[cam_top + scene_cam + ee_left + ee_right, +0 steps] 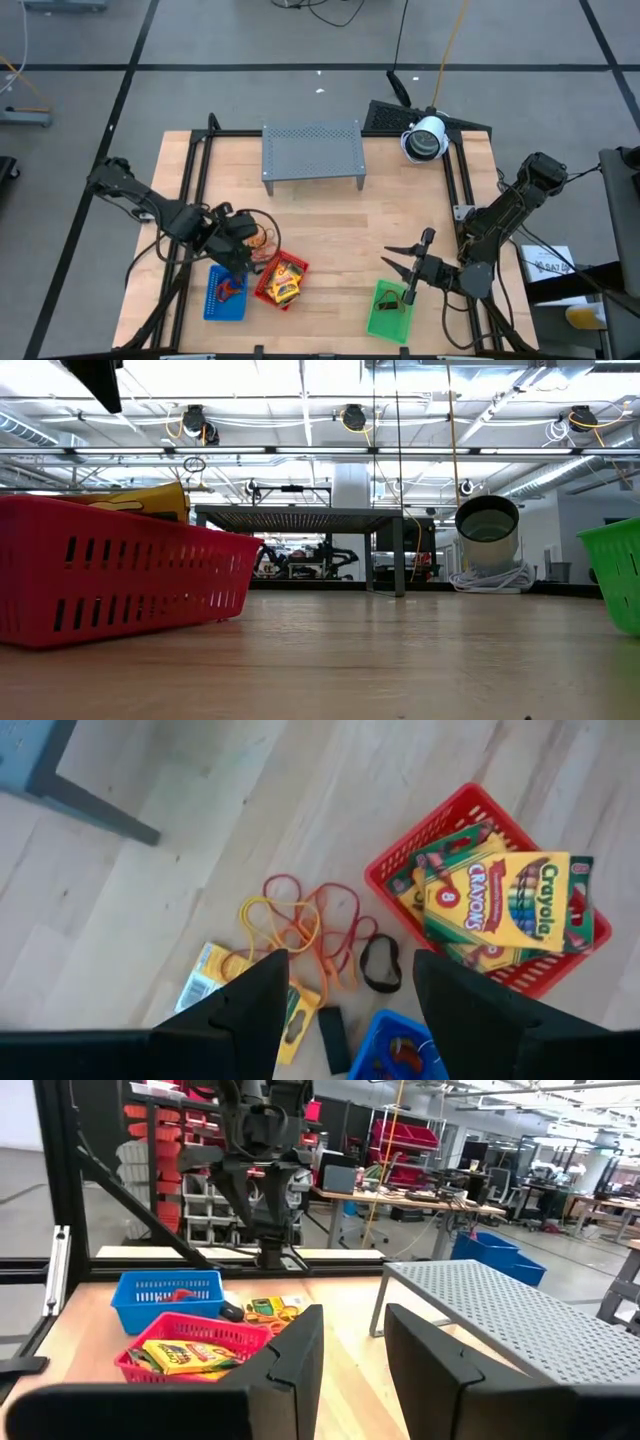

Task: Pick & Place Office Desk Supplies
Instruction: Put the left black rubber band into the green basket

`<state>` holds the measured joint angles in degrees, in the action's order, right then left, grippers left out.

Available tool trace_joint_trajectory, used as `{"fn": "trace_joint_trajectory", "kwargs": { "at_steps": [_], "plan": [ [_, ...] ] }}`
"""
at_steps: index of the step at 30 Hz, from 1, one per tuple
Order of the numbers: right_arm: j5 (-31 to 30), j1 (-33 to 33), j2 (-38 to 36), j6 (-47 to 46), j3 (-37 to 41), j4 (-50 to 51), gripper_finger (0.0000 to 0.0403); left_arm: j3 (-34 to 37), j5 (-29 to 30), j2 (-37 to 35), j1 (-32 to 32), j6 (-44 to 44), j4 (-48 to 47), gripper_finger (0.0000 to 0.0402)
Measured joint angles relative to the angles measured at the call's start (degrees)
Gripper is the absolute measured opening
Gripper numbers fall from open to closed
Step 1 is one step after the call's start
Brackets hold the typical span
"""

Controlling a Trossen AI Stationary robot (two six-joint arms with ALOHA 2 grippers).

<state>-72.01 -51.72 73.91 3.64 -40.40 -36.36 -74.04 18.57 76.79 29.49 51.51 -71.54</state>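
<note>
Mostly loose stuff left by the left hand [345,1010], which hangs above the surface [330,225] with fingers spread, nothing between them. Under it: tangle of rubber bands [305,925], orange, yellow and red, lying on the wood; a dark loop [380,963] just beside them; a yellow packet [225,985] flat on the wood, partly under the near finger; a small dark block [333,1035] next to it.

Handling guess: bands are light, floppy, stretchy and tangled, so likely several lift at once; pinch where loops cross, low to the wood. Packet is flat, light, stiff card; take it by a long edge, or slide it first, since a flat face gives little to grip. Dark block is small and rigid; pinch across its short sides.

Containers: red tray [470,830] holds crayon boxes [505,900], stacked, top one tilted across the rest, tray near full. Blue tray [225,293] has one small red item, otherwise roomy; in the left wrist view only a corner shows. Green tray [390,310] sits well apart on the right side; contents not clear. Grey rack [312,152] at the back, nothing on top.

Right hand [400,262] waits by the green tray, fingers spread, holding nothing.
</note>
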Motion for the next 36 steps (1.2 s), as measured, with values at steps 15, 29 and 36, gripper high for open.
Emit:
{"fn": "trace_joint_trajectory", "kwargs": {
  "at_steps": [15,29,36],
  "plan": [
    [0.24,-0.14,0.0,-7.48,0.0,3.67,0.01,0.1,-5.29,-1.32,-6.04,-1.31,-6.23,0.0225],
    [0.24,-0.07,0.02,-9.07,0.0,4.94,0.01,17.21,-6.58,-9.87,-9.37,-1.95,-0.27,0.0225],
    [0.17,0.41,0.02,-9.0,0.0,4.96,0.01,27.02,-8.68,-12.13,-9.18,1.61,4.39,0.0225]
  ]
}}
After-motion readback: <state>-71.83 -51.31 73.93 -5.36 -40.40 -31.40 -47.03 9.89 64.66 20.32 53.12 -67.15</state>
